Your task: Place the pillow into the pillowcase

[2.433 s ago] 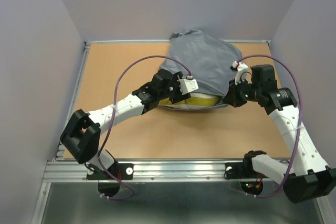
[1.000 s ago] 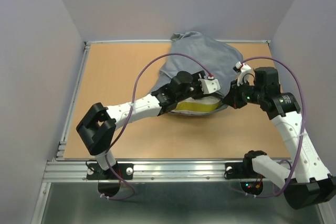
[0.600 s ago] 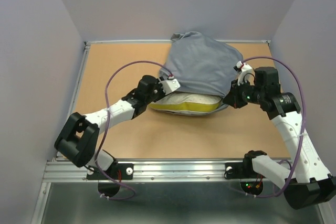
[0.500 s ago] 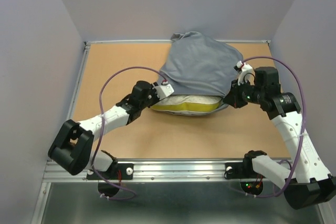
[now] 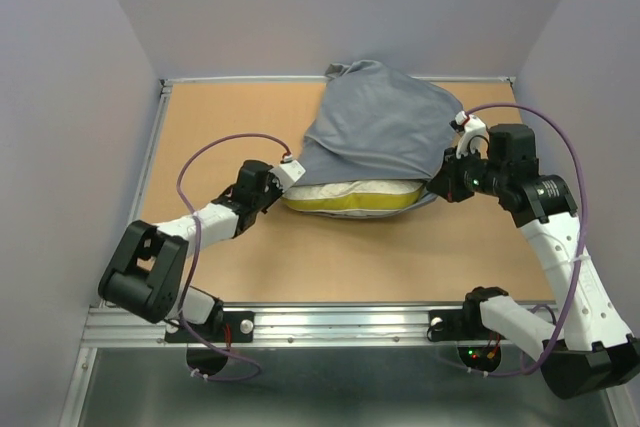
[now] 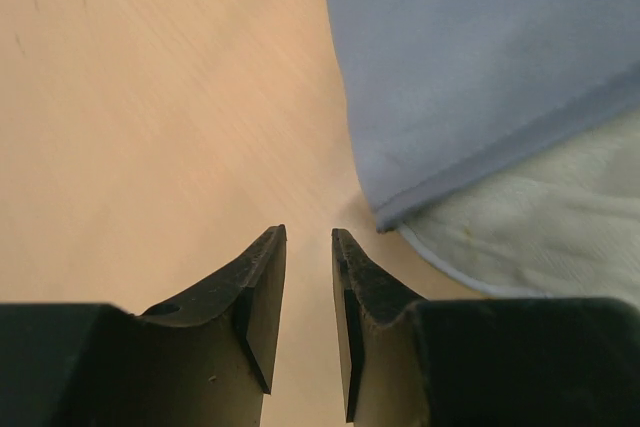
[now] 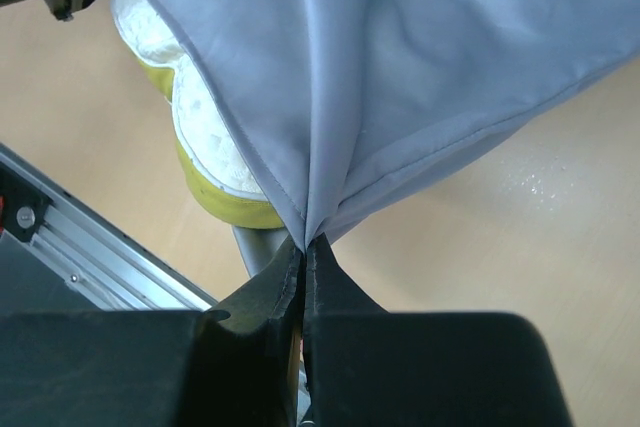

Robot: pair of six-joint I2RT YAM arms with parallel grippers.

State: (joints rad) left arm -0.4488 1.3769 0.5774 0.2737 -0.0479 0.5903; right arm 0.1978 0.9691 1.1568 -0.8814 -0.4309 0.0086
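One pillow (image 5: 352, 193): white and quilted, with its yellow band facing the arms. Its near long edge sticks out of the pillowcase mouth and the rest is covered. It lies between the two sets of fingers.
One pillowcase (image 5: 382, 127): grey, drawn over most of the pillow, with its mouth toward the arms. One hem corner sits just ahead and to the right of the left fingertips. The hem at the other end is pinched in the right ones.
Two grippers: left gripper (image 6: 308, 239) and right gripper (image 7: 303, 245), one at each end of the mouth.
Left fingers (image 6: 255, 287): a narrow gap apart with nothing between them. Only bare table (image 6: 150, 97) lies straight ahead of the tips.
Right fingers (image 7: 265, 297): pressed together on a gathered fold of the pillowcase hem. The pillow's yellow edge is just to their left.
Change: a second ago the left gripper was over the middle of the pillow at the mouth. It has since swung out to the left end and dropped low to the table beside the hem corner. The right gripper has hardly shifted and has kept its hold.
Meaning: the pushing-in is not finished yet. The left gripper looks lined up to take the loose corner, so both can draw the mouth over the exposed edge. The task looks mostly done, with only that edge uncovered.
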